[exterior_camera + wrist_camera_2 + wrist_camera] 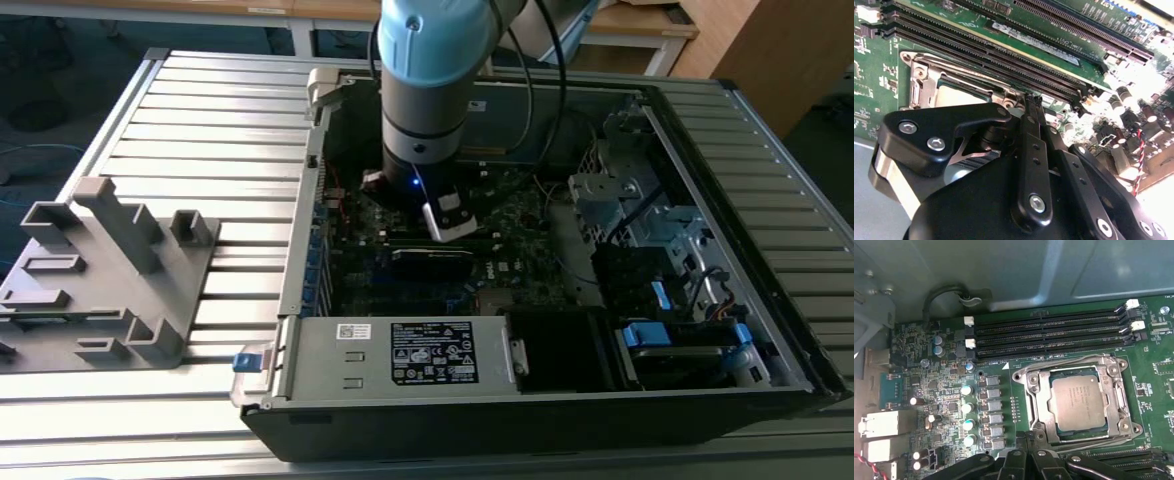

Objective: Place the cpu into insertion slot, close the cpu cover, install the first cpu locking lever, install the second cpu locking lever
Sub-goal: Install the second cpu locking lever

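One cpu (1079, 402): seated flat in the insertion slot (1124, 426), dull metal top facing up out of the board. It is square, so it has no real long axis; its edges run roughly parallel to the memory slots (1049, 332) just beside the socket.

One cpu cover (1040, 401): the silver frame lies down around the chip, which shows through its window. I judge it closed, or very nearly so.

One pincer (1026, 441), mine: low over the board at the socket edge close to the memory slots. In the second wrist view the pincer (1031, 100) has its fingers drawn narrow, tips together, and I see nothing between them.

Step in hand, as I judge it: chip placed, cover down, so the work stands at the locking levers. The thin wire along the frame's edges may be a lever, but I cannot tell whether either lever is latched.

Requirement: a small, exact push at the frame's edge, kept clear of the chip's top and the memory slots.

One open computer case (534, 400): on the ribbed worktop (200, 120).
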`<state>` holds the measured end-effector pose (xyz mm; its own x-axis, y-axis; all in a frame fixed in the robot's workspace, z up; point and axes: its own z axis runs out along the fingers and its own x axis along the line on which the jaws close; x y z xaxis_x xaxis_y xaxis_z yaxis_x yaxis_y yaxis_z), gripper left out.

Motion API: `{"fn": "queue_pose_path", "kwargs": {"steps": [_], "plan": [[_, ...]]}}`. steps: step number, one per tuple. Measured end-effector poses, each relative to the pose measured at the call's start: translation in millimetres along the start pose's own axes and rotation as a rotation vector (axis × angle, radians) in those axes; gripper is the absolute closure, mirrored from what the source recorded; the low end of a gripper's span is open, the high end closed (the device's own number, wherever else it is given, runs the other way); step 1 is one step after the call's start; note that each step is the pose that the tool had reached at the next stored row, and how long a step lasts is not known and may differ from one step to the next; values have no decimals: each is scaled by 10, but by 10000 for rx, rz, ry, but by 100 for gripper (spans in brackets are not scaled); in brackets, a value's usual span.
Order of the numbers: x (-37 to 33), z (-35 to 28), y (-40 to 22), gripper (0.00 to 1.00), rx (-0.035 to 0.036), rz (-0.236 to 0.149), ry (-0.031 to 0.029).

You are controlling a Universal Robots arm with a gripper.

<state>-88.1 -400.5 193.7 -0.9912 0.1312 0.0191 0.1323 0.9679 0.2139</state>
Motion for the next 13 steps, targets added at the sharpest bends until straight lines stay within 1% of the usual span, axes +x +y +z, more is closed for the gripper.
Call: {"fn": "queue_pose_path", "kwargs": {"steps": [3, 10, 12, 13], "plan": [[1, -45, 11, 89, -1, 2, -1], [4, -221, 49, 89, -1, 1, -1], [5, -246, 55, 89, 2, 1, 0], [4, -247, 55, 89, 4, 1, -2]]}}
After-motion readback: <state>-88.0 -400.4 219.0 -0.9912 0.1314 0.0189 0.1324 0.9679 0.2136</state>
